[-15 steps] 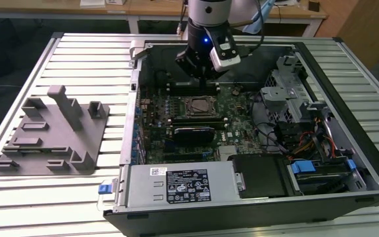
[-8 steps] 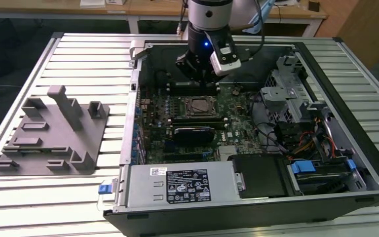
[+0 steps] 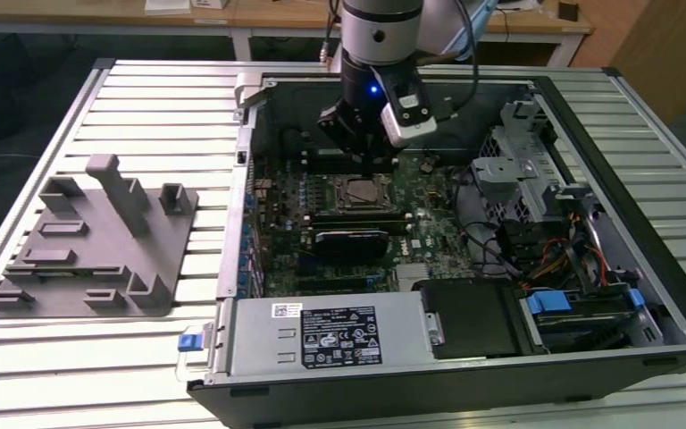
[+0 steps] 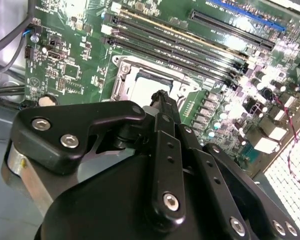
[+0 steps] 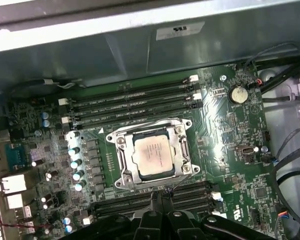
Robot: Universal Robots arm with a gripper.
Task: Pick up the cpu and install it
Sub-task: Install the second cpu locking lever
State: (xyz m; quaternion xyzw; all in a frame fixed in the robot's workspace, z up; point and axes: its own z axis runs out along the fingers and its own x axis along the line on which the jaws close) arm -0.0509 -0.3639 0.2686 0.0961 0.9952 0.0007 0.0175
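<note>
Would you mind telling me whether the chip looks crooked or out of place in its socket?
Nothing stands out: the silvery-topped square cpu lies flat and square inside the metal-framed motherboard socket, with the black pincer just beside it.

silvery square cpu (image 5: 152, 156), flat, apparently seated in socket (image 5: 152, 155)

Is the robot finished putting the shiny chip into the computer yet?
Nearly, it looks like. The cpu already lies flat inside the socket frame on the motherboard, so picking it up and setting it down look done. The gripper hangs just beside the socket with nothing between its fingers. The gray holder block outside the case has no chip on it. Whether the socket is latched I cannot tell.
</note>
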